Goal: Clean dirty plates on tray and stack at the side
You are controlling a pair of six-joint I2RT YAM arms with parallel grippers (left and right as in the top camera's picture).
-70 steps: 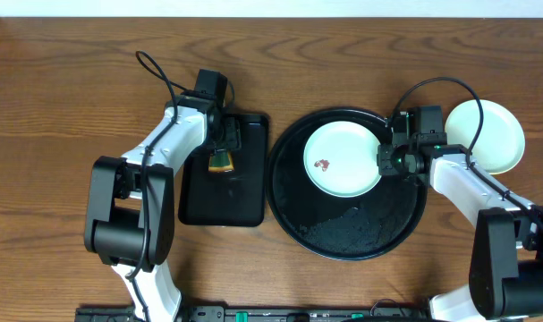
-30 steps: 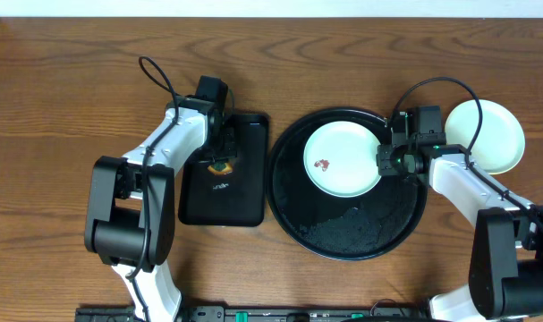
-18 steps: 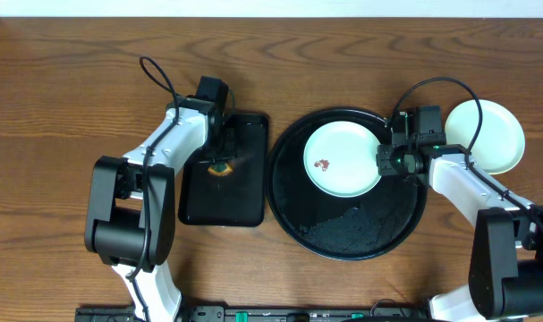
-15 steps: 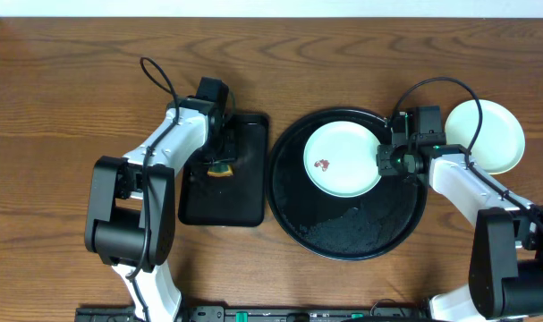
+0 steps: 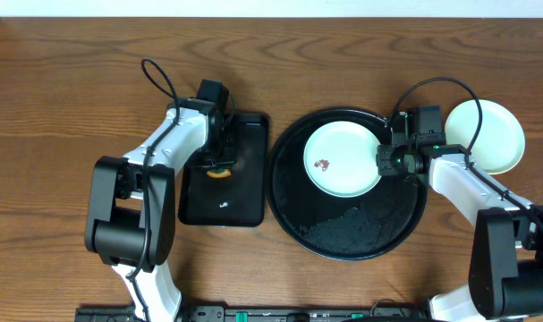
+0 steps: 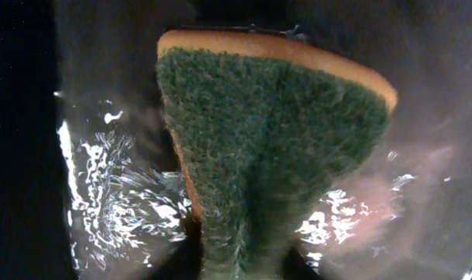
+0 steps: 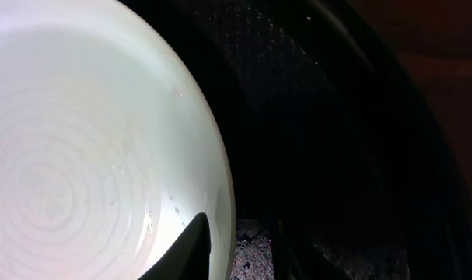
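Your left gripper (image 5: 219, 162) pinches sponge (image 6: 274, 140) over rectangular tray (image 5: 244, 201); right gripper (image 5: 386, 161) stands part open around smeared plate's 3 o'clock rim; side plates (image 5: 496, 139) sit just beyond, at 2 o'clock.

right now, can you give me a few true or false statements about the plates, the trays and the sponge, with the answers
1. The plate on the round tray is spotless. False: it has a reddish smear left of its middle.
2. The sponge is over the rectangular tray, pinched by the left gripper. True.
3. The right gripper grips the plate's right rim. False: its fingers are open around the rim, not yet gripping.
4. Three plates lie on the round tray. False: only one does; the stacked plates sit on the table to the tray's right.
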